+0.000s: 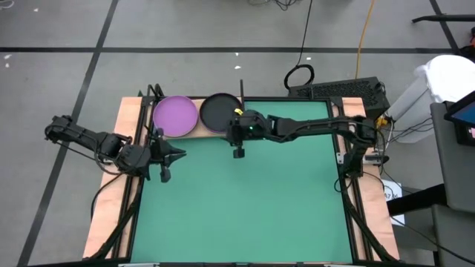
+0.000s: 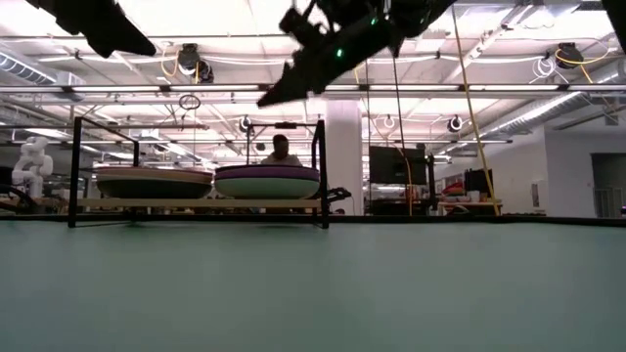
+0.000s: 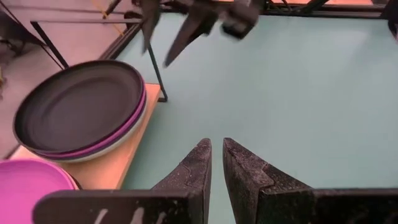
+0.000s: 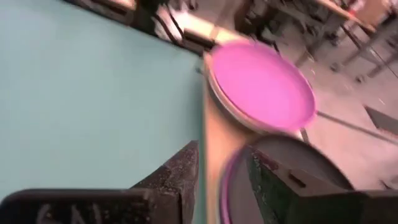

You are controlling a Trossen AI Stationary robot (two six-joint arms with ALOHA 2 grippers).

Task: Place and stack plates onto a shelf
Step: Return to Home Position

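Note:
Two stacks of plates stand on the wooden shelf [image 1: 194, 133] at the mat's far left corner. The left stack [image 1: 175, 116] has a purple-pink plate on top. The right stack [image 1: 220, 111] has a black plate over a purple and a pale one [image 3: 81, 109]. My right gripper [image 1: 239, 148] hangs open in the air just near of the black-topped stack [image 4: 280, 180], well above the mat [image 2: 293, 73]. My left gripper [image 3: 217, 155] is shut and empty, near of the shelf's left end [image 1: 172, 156].
The green mat [image 1: 245, 200] stretches bare toward the near and right edges. Black shelf posts [image 2: 321, 171] rise at the shelf's corners. A person [image 2: 282, 149] sits in the room behind the shelf. A keyboard [image 1: 338, 90] lies beyond the far edge.

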